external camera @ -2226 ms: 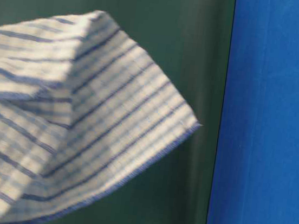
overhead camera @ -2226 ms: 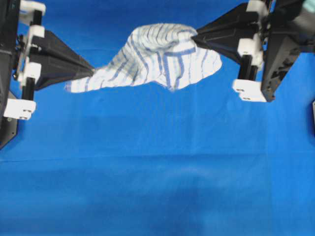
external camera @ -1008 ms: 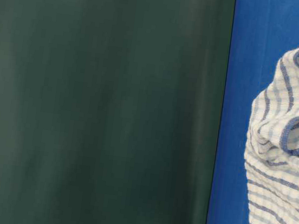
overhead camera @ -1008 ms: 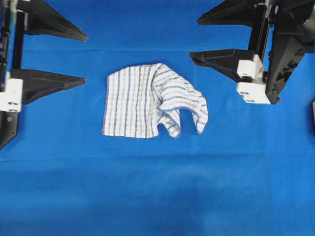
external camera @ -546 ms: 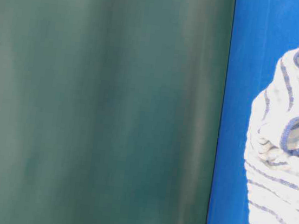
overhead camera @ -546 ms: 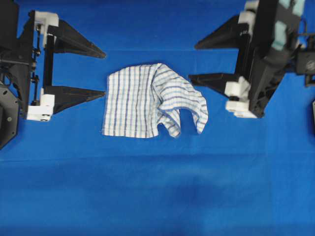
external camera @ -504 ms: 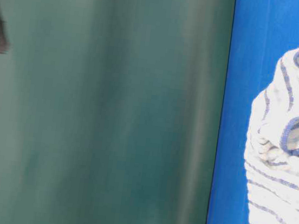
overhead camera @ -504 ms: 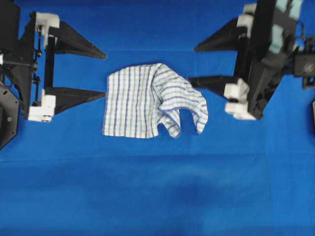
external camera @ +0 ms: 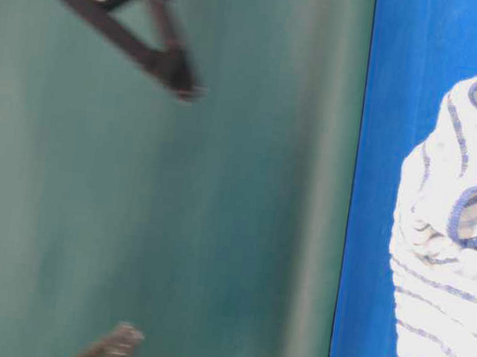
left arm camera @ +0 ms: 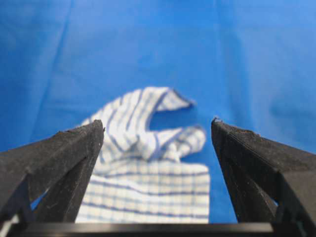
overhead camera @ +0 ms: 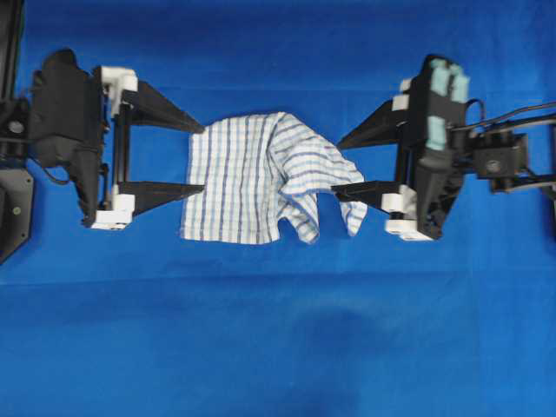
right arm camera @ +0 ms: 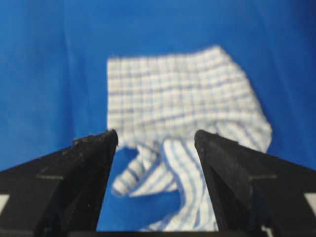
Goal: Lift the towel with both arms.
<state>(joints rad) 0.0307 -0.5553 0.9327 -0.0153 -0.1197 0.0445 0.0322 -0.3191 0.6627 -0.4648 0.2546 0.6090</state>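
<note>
The towel [overhead camera: 252,174], white with blue and grey check stripes, lies on the blue table covering. Its left part is flat and its right part is crumpled into folds. My left gripper [overhead camera: 203,158] is open, and its two fingertips straddle the towel's left edge. My right gripper [overhead camera: 336,167] is open at the crumpled right edge. In the left wrist view the towel [left arm camera: 148,168] shows between the wide-spread fingers of the left gripper [left arm camera: 157,122]. The right wrist view has the folded towel [right arm camera: 177,89] beyond the open right gripper [right arm camera: 155,133]. Neither gripper holds any cloth.
The blue table covering [overhead camera: 278,330] stretches all round the towel. At table level the towel [external camera: 443,282] shows at the right, with a dark green backdrop [external camera: 241,231] at the left. Two blurred black fingertips [external camera: 170,66] hang before that backdrop. Cables run off the right arm [overhead camera: 521,113].
The towel, held up between both grippers earlier, now lies still on the covering. Both open grippers have since moved down over its left and right edges.
</note>
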